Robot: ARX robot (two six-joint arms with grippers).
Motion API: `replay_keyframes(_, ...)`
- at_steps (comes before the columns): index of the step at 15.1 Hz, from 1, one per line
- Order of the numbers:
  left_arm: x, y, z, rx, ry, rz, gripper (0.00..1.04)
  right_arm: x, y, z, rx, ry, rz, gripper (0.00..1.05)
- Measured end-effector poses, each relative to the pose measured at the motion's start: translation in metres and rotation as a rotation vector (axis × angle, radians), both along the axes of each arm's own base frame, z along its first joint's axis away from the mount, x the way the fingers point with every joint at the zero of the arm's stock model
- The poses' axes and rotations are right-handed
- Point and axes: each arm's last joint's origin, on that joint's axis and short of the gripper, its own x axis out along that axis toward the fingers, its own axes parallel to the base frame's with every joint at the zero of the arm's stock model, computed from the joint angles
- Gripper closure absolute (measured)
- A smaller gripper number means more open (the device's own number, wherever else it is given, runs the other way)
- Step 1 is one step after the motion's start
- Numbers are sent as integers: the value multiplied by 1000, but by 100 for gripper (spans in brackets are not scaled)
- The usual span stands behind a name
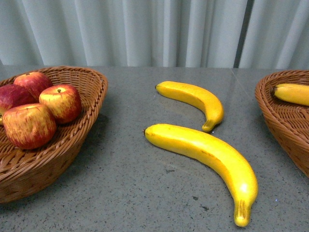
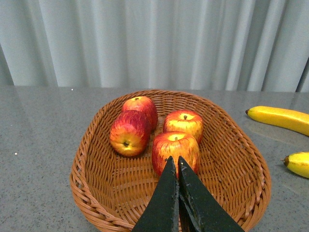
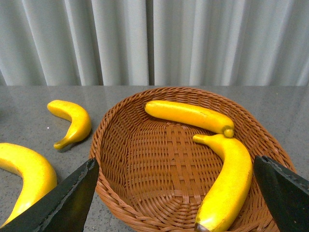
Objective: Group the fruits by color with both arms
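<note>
Left basket point(image 1: 72, 145): brown wicker at the left of the table point(image 1: 125, 183); the edge of the front view cuts off its left part.
Apples point(image 2: 129, 133): four, red with yellow streaks. All are inside the left basket, packed close and touching one another.
Left gripper point(image 2: 175, 159): over the near side of the left basket, jaws pressed together with nothing between them. In the left wrist view its fingers point(image 2: 164, 203) hide the lower part of the nearest apple.
Short banana point(image 1: 193, 99): flat on the table between the two baskets, on the far side. Its stem tip is just beside the long banana, with a thin gap.
Long banana point(image 1: 207, 152): on the table, nearer to the robot, with its stem end toward the front right. It lies in the open and touches no basket.
Right basket point(image 3: 96, 145): brown wicker at the right edge of the table, only partly in the front view.
Straight banana point(image 3: 188, 115): inside the right basket, along its far wall.
Curved banana point(image 3: 227, 179): inside the same basket, with its tip close to the end of the straight banana.
Right gripper point(image 3: 175, 162): jaws wide apart and holding nothing, with the right basket showing between the two fingers.
Curtain point(image 1: 145, 29): pale and pleated, behind the table.
</note>
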Motion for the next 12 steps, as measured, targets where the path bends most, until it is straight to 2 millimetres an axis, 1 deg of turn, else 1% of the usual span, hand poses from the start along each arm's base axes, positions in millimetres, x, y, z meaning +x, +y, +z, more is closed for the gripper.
replay_keyframes(3, -4, 0, -1, 0, 11, 0, 103, 0, 0, 0, 0, 0, 0, 7)
replay_keyframes(4, -11, 0, -8, 0, 60, -2, 103, 0, 0, 0, 0, 0, 0, 7)
replay_keyframes(5, -13, 0, -2, 0, -5, -3, 103, 0, 0, 0, 0, 1, 0, 7)
replay_keyframes(6, -13, 0, -5, 0, 25, -1, 103, 0, 0, 0, 0, -1, 0, 7)
replay_keyframes(8, -13, 0, -4, 0, 16, 0, 103, 0, 0, 0, 0, 0, 0, 7)
replay_keyframes(9, -13, 0, -4, -2, 17, 0, 96, 0, 0, 0, 0, 0, 0, 7)
replay_keyframes(10, -13, 0, -4, -2, 17, 0, 85, 0, 0, 0, 0, 0, 0, 7)
replay_keyframes(12, -13, 0, -4, -2, 17, 0, 56, 0, 0, 0, 0, 0, 0, 7)
